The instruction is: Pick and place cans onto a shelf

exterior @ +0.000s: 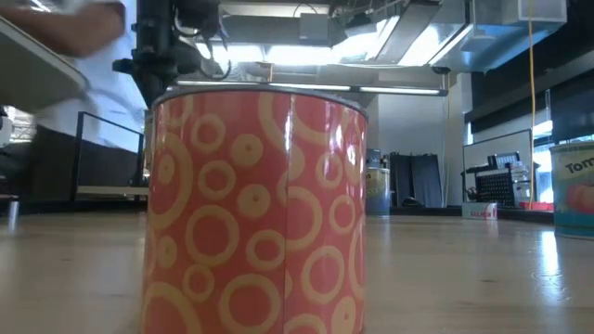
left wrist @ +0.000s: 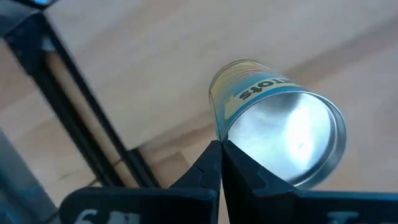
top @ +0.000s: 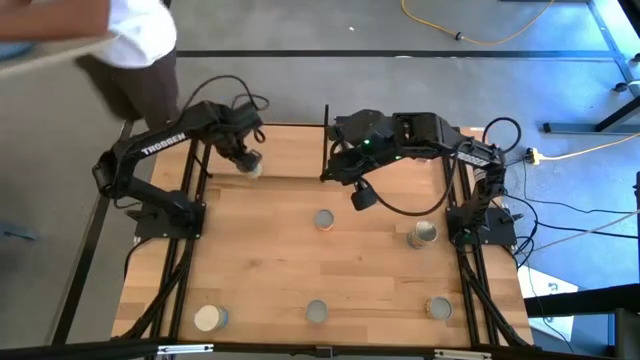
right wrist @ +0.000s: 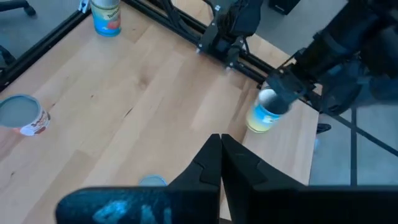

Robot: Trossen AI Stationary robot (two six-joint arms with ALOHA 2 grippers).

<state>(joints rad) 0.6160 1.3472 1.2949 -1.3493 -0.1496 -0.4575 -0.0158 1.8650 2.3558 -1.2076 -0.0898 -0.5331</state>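
Note:
My left gripper (top: 246, 160) hangs at the table's far left over the shelf (top: 288, 150), a light board framed by black rods (left wrist: 81, 124), and is shut on a can (left wrist: 273, 118) with a yellow and blue label. The right wrist view shows that can (right wrist: 262, 115) below the left gripper's fingers. My right gripper (top: 361, 196) is shut on nothing, raised over the table's far middle. Several other cans stand on the table, among them an orange-red one (top: 323, 219) at the middle and one (top: 424, 234) to its right. My left gripper pinches the rim (left wrist: 225, 140) of the can's silver end between its two shut fingers. The fingers point steeply down from above. The can is lifted clear and hangs tilted from that rim, its silver end turned up toward the wrist.
Three cans (top: 211, 318) (top: 316, 312) (top: 438, 308) stand along the near edge. In the low view an orange-red can with rings (exterior: 255, 204) fills the front and a blue one (exterior: 575, 186) stands at the right. A person in white (top: 130, 40) stands beyond the far left corner.

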